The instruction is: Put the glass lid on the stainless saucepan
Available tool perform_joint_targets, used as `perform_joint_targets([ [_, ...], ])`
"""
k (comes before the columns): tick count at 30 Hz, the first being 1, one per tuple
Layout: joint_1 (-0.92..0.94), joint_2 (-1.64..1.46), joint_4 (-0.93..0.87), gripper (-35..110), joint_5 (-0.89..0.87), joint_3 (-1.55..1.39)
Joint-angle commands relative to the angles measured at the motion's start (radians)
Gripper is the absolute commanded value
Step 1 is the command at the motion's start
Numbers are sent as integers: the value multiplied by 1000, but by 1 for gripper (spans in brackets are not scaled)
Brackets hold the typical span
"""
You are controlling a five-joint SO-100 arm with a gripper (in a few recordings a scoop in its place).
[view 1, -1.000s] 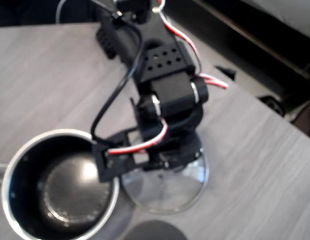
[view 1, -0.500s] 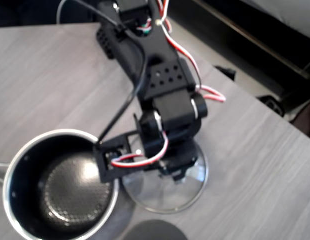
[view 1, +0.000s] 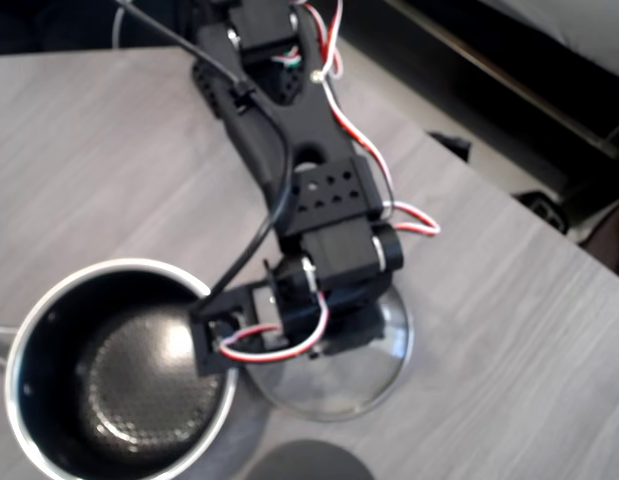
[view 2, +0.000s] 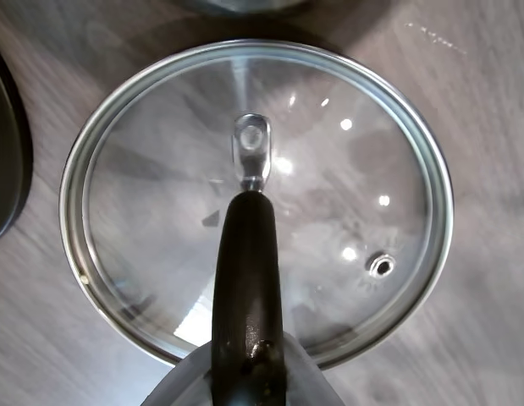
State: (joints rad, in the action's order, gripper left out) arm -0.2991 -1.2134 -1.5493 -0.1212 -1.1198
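Observation:
The glass lid point(view 1: 374, 375) lies flat on the grey wood table, just right of the stainless saucepan point(view 1: 49, 330) in the overhead view. The pan stands open, its dark honeycomb inside showing. In the wrist view the lid point(view 2: 346, 178) spreads across the picture, with its black bar handle point(view 2: 247, 271) and small vent hole point(view 2: 381, 266). My gripper point(view 1: 339, 345) hangs right over the lid's middle, hidden under the black arm. In the wrist view my gripper point(view 2: 249, 385) is a pale blur at the near end of the handle. It grips the bar.
A dark grey disc point(view 1: 309, 462) lies in front of the lid, and it appears in the wrist view point(view 2: 3, 152) to the left. The table's right edge point(view 1: 509, 195) runs diagonally behind the arm. A black cable and red-white wires hang off the arm.
The arm has stretched out and lowered its wrist onto the lid's middle. Lid and saucepan have stayed in place.

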Motion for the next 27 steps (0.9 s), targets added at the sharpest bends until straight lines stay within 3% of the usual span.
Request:
perform_joint_targets([
  [1,-20,-94,0,0,0,35],
  [12,-78,-463,72,0,49,37],
  [27,316,-646,169,0,196,37],
])
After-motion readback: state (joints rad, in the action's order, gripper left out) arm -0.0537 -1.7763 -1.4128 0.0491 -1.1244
